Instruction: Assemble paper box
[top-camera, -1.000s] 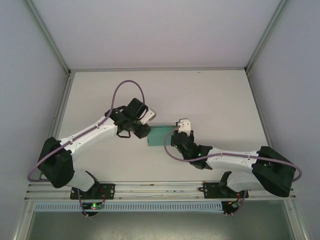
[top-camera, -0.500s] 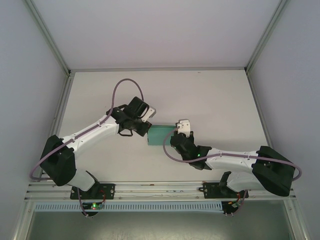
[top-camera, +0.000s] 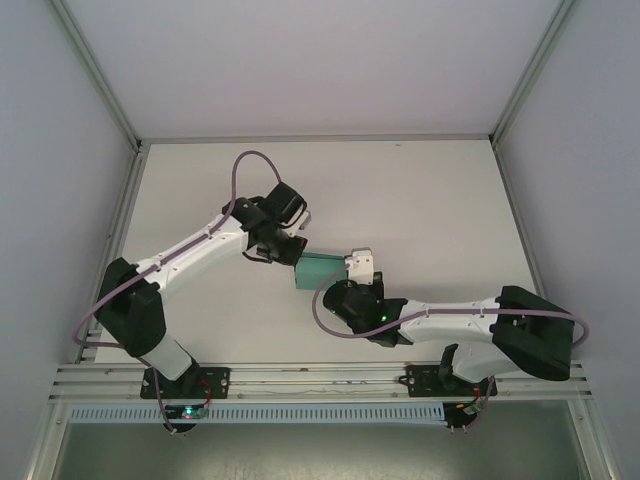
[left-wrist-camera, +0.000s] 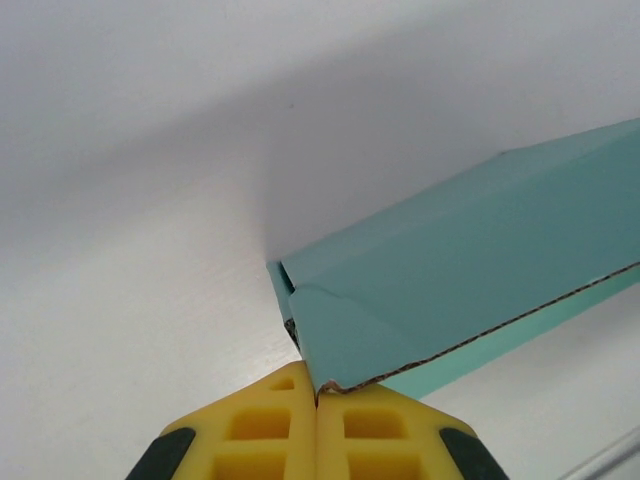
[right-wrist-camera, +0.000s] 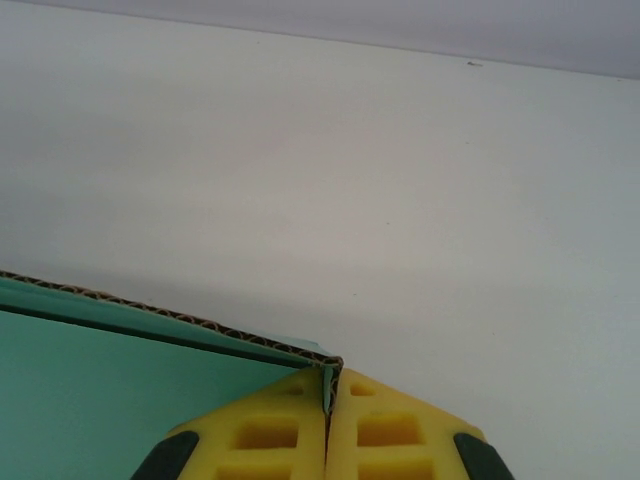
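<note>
Robot lab cell: bare white table (top-camera: 440, 200) boxed in by plain grey panels (top-camera: 300, 60), left arm (top-camera: 190, 258) and right arm (top-camera: 450, 320) bolted to an aluminium rail (top-camera: 320, 372) at its edge.

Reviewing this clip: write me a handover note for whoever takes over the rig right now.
Left gripper: shut, pinching a folded corner of the paper box.
Right gripper: shut on the opposite edge of the card.
Box: teal card held between both arms at mid table.
Done: both grips set; one corner flap is creased.
Left: fold the remaining panels and close it; the raw card edges suggest it isn't finished.
</note>
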